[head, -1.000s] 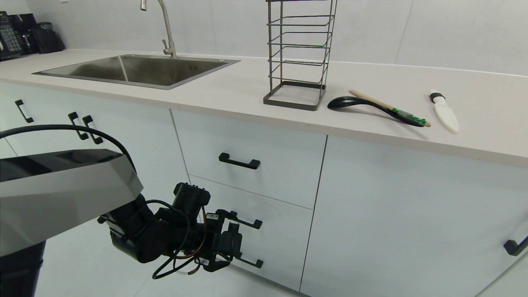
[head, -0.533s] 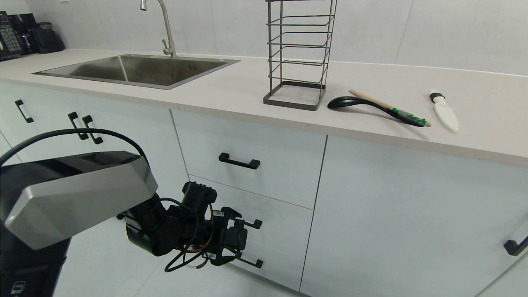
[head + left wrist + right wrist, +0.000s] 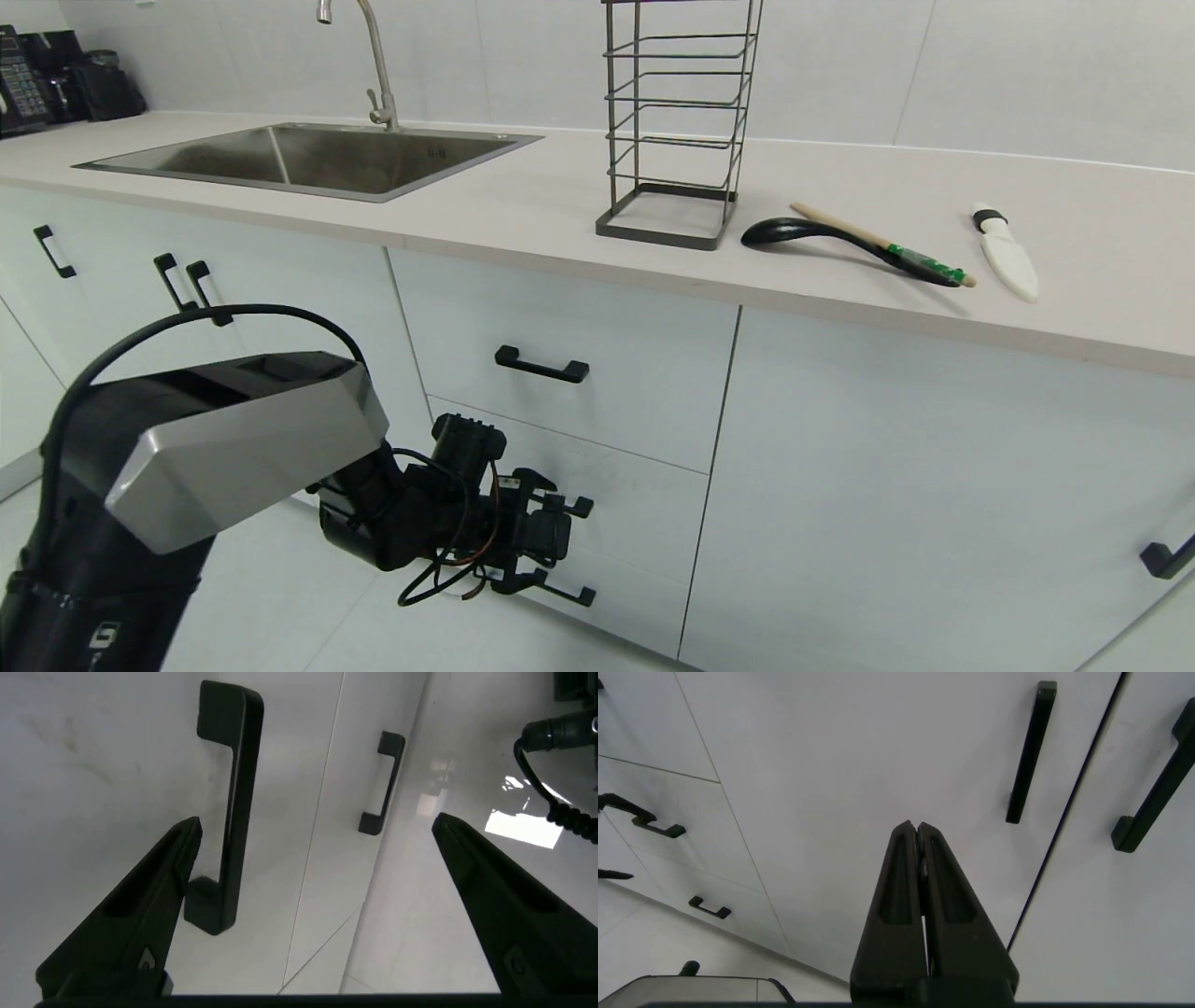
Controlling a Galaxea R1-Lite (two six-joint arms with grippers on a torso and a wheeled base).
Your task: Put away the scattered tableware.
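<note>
Watch the offset. The left gripper (image 3: 551, 546) is spread wide at a lower drawer's handle (image 3: 229, 803), but in the left wrist view that bar sits close against one finger (image 3: 159, 896), not centred. If you close from here, you'll likely pinch it near the edge of your grip, and it could slip once you pull. A second handle (image 3: 383, 779) lies beyond the seam, so drifting sideways risks taking the wrong drawer. I can't tell whether the fingers reach past the bar.

The left arm hangs low, its wrist levelled at the drawer fronts. The right gripper (image 3: 920, 835) is clenched on nothing and faces the cabinet doors. The ladle (image 3: 794, 230), stick (image 3: 840, 224) and knife (image 3: 1006, 254) lie on the counter (image 3: 523, 205), beside the rack (image 3: 677, 121).
</note>
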